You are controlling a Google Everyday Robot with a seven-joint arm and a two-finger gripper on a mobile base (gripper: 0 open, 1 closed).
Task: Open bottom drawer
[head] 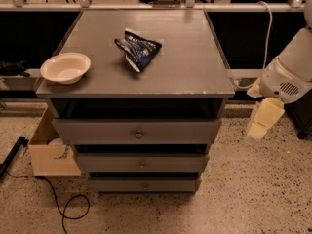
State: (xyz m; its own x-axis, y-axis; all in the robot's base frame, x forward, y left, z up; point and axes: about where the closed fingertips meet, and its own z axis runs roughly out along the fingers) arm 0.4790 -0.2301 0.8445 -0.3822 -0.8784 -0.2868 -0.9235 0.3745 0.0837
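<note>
Since the gripper (262,122), aperture not discernible, hangs mid-right, it could hook neither the middle drawer (112,163) nor the bottom drawer (117,185).

Table (195,72): bowl (66,67) at its left front edge; snack bag (138,49) right of the bowl, farther back.
Bottom drawer (117,185): lowest of three stacked under the table top.
Gripper (255,132): right of the table, apart from it.
Floor: cardboard box (51,157) left of the drawers; cable (62,212) before it.
</note>
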